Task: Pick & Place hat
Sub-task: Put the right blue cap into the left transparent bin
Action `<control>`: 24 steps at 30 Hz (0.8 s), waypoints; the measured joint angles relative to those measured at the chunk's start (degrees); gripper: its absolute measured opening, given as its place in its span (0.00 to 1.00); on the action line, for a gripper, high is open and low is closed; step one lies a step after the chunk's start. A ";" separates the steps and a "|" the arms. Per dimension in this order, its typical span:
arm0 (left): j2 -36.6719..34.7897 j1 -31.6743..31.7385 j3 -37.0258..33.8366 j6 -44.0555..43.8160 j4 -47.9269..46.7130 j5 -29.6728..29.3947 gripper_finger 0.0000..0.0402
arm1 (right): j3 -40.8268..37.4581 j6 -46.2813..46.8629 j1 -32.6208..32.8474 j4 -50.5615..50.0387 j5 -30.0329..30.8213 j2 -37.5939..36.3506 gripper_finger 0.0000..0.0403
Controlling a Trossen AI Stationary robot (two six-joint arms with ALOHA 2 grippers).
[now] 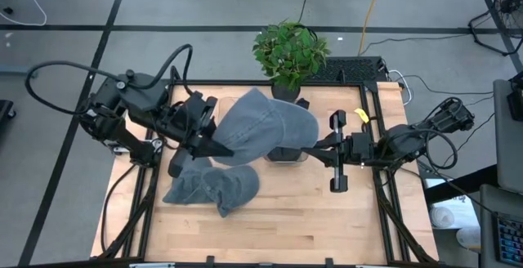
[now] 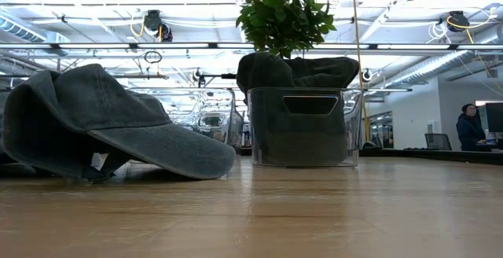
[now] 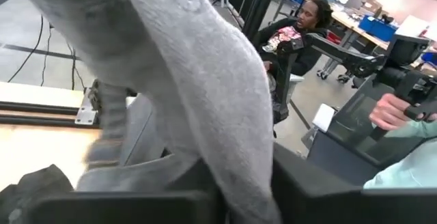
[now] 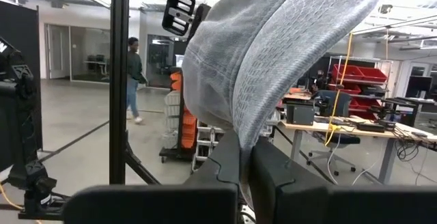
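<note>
A grey-blue hat (image 1: pixel 263 125) hangs in the air between my two grippers, over a clear bin (image 2: pixel 302 128) that stands at the middle far side of the table. Dark hats (image 2: pixel 299 73) heap above the bin's rim. My left gripper (image 1: pixel 225 148) is shut on the held hat's left side, and my right gripper (image 1: pixel 309 147) is shut on its right side. A second grey hat (image 1: pixel 214 188) lies on the table near the left, its brim (image 2: pixel 169 152) resting on the wood. The low view shows neither gripper. My left gripper pinches the hat's left lower edge (image 3: pixel 249 173) between its two fingers, coming nearly level from the table's left. The cloth rises from the fingers and is clear of the table. My right gripper pinches the hat's right edge (image 4: pixel 246 138) between its two fingers, coming about level from the table's right. The cloth bulges up above the fingers, and the hat is clear of the table.
A potted plant (image 1: pixel 288 51) stands just behind the bin at the far edge. Bare wood (image 1: pixel 327 219) lies along the near right. People show in the room beyond: one seated (image 3: pixel 300 26), a hand with a device (image 3: pixel 389 111), one walking (image 4: pixel 134 77).
</note>
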 joint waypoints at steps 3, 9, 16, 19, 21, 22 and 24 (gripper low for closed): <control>-0.02 0.00 0.00 1.50 -0.02 2.03 0.04 | 0.00 0.00 0.00 -0.22 -0.02 0.00 0.00; -0.02 0.00 0.00 2.76 -0.02 2.80 0.03 | 0.00 -0.11 0.00 -0.22 0.00 0.00 0.00; -0.02 0.00 0.00 2.96 -0.05 3.07 0.03 | 0.02 -0.51 0.00 -2.15 -0.11 -0.02 0.14; -0.02 0.00 0.00 2.96 -0.07 3.13 0.03 | 0.02 -0.32 0.00 -2.54 -0.09 0.00 0.27; -0.02 0.00 0.00 3.04 -0.07 3.13 0.03 | 0.03 0.15 0.00 -2.64 -0.04 -0.04 0.37; -0.02 0.00 0.00 3.13 -0.07 3.15 0.03 | 0.04 0.69 0.00 -3.01 -0.04 -0.07 0.42; -0.02 0.00 0.00 3.14 -0.13 3.15 0.03 | 0.04 2.32 0.00 -4.05 -0.05 -0.04 0.51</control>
